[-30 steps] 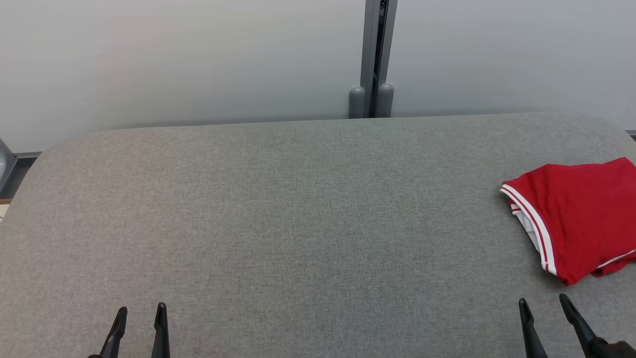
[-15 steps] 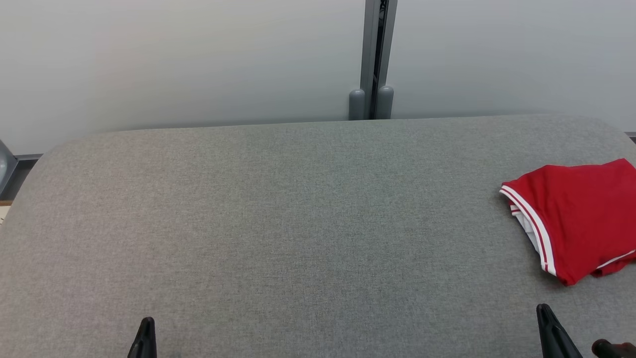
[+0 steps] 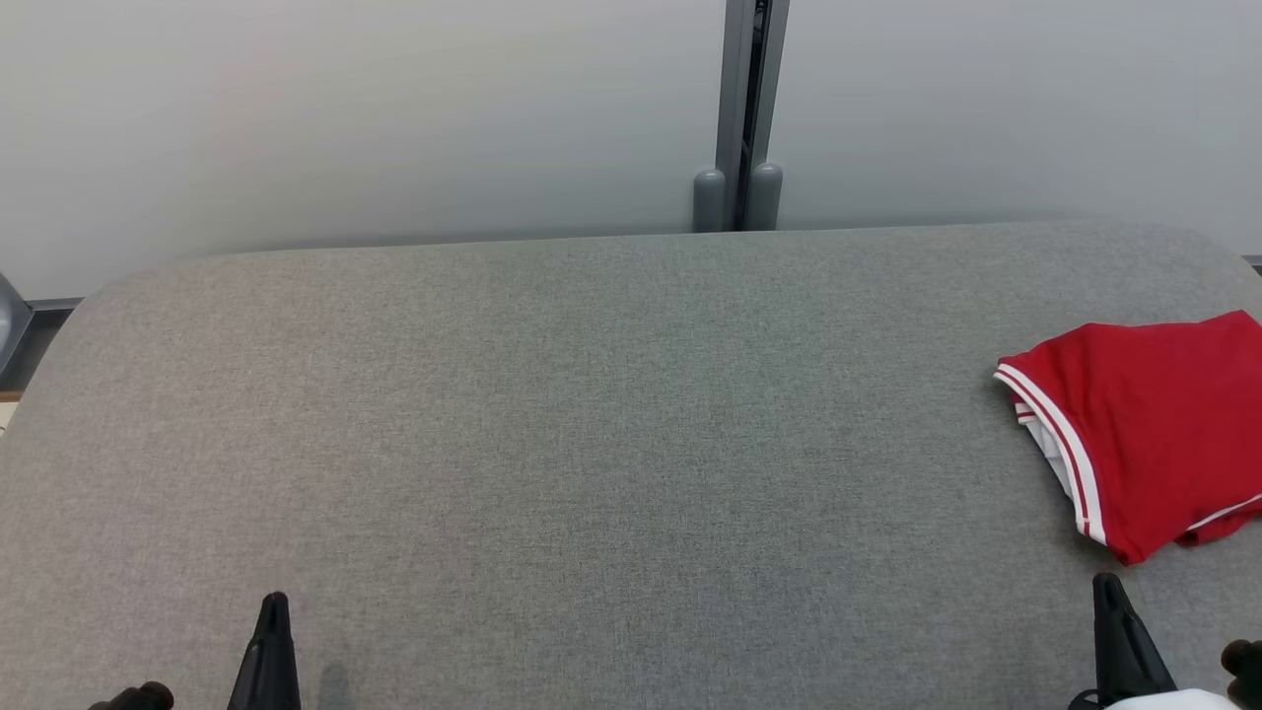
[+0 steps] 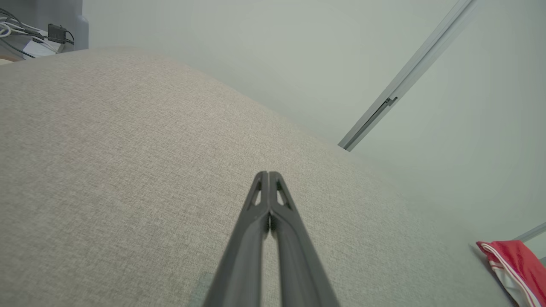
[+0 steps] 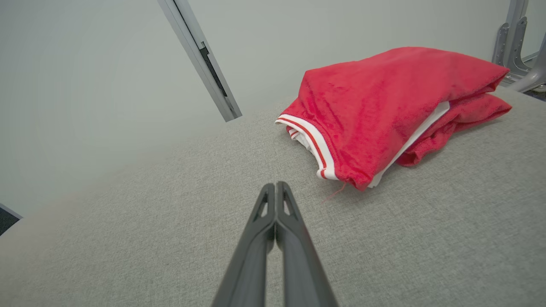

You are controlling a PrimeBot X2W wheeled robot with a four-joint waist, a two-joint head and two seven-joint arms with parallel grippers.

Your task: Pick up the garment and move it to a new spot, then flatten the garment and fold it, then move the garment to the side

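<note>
In the head view the garment (image 3: 1154, 434) runs off the right edge, its far side cut away; in the left wrist view a corner of it sits at the lower right, the rest cropped; in the right wrist view its white inner layers lie mostly hidden under the red top fold; the left gripper (image 3: 273, 616) and right gripper (image 3: 1109, 597) are cut by the bottom edge; the cables (image 4: 25, 34) are too small to trace.

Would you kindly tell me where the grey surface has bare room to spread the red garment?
Bare: the grey surface from its left edge to the garment, between the wall and the left gripper and right gripper. Crowded only at the right end.
</note>
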